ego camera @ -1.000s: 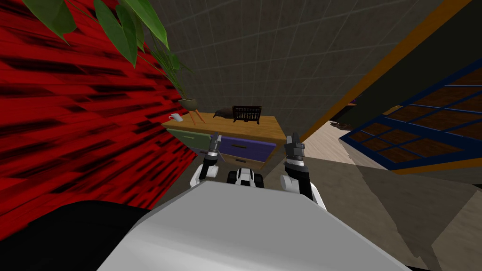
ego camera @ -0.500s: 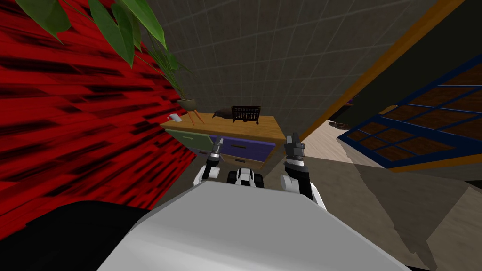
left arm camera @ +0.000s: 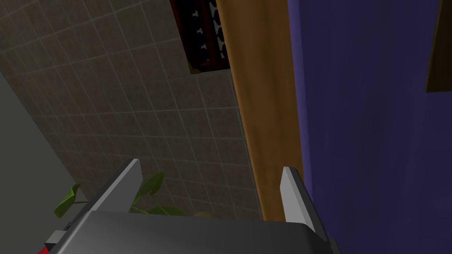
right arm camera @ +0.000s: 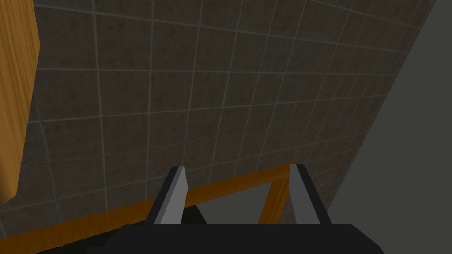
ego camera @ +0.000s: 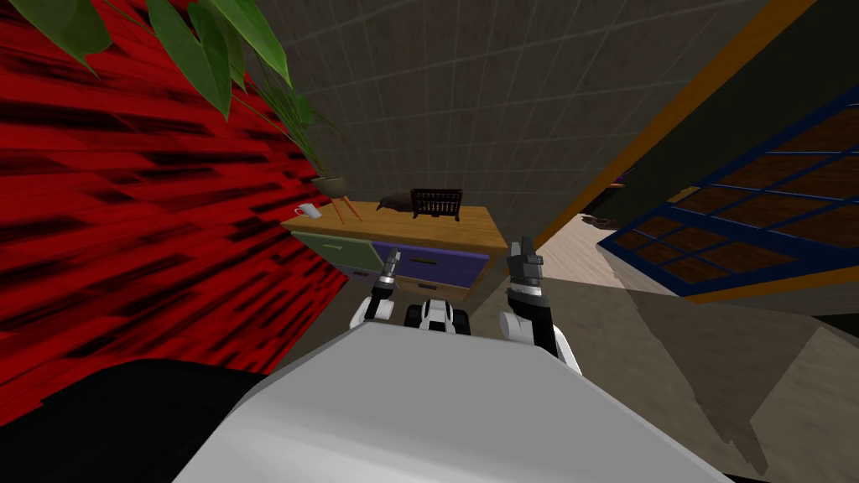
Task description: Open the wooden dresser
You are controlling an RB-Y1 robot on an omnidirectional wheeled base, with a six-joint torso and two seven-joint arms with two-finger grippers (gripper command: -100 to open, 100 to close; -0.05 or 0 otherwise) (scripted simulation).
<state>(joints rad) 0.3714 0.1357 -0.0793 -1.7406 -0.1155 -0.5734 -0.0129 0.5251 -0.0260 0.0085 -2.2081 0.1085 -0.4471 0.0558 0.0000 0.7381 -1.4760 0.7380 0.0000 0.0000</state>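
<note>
We stand close in front of a low dresser [ego camera: 470, 228] with a wooden top, set against a grey tiled wall [ego camera: 503, 101]. Its front shows a green drawer front [ego camera: 335, 246] on our left and a purple drawer front [ego camera: 436, 263] next to it. The purple one carries a small bar handle [ego camera: 425, 262]. On the top sit a white cup [ego camera: 307, 210], a plant pot [ego camera: 330, 184] and a dark rack [ego camera: 437, 202].

The left gripper [ego camera: 389, 262] is raised just before the purple drawer front, near its left end, beside the handle and not on it. In the left wrist view its two fingers [left arm camera: 293, 190] stand apart and hold nothing. The purple front lies just beside one of them, and the brown handle [left arm camera: 438, 44] sits off to one side, outside the gap. The right gripper [ego camera: 522, 254] hangs by the dresser's right corner, its fingers [right arm camera: 176, 194] also spread and empty.

We judge that we are in the reaching step: no drawer looks pulled out and nothing is gripped. The next move calls for sliding the left hand sideways along the purple front until the handle lies between the fingers. We would then close on it and draw straight back towards us.
</note>
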